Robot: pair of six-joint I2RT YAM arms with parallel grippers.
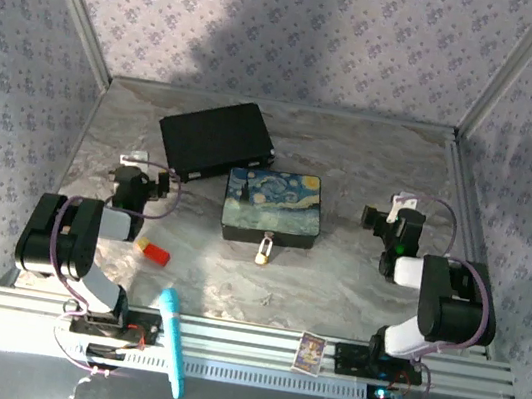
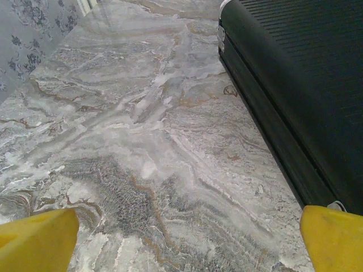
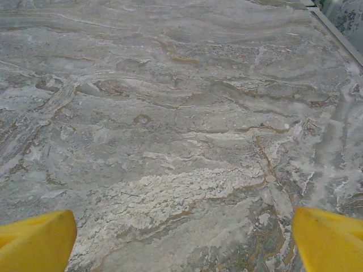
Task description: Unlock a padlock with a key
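— Between the left gripper's [image 2: 186, 241] yellow fingertips [image 2: 37, 241], what lies below?
— Bare marble table [image 2: 113, 141]. The jaws stand wide apart and hold nothing. A black ribbed case [image 2: 295, 85] runs along just to the right.
— And the right gripper [image 3: 182, 241]?
— Just as wide and empty-handed, over open marble.
— Where is the padlock [image 1: 264, 251]?
— Mid-table, between the two arms, well apart from both grippers. It sits right at the near edge of the Starry Night painted box [image 1: 273, 206], shackle toward the box. The case lies behind the box, to the left.
— Anything nearer?
— A red-orange block [image 1: 153, 252] beside the left arm, and a teal pen [image 1: 173, 342] across the front rail [image 1: 244, 338].
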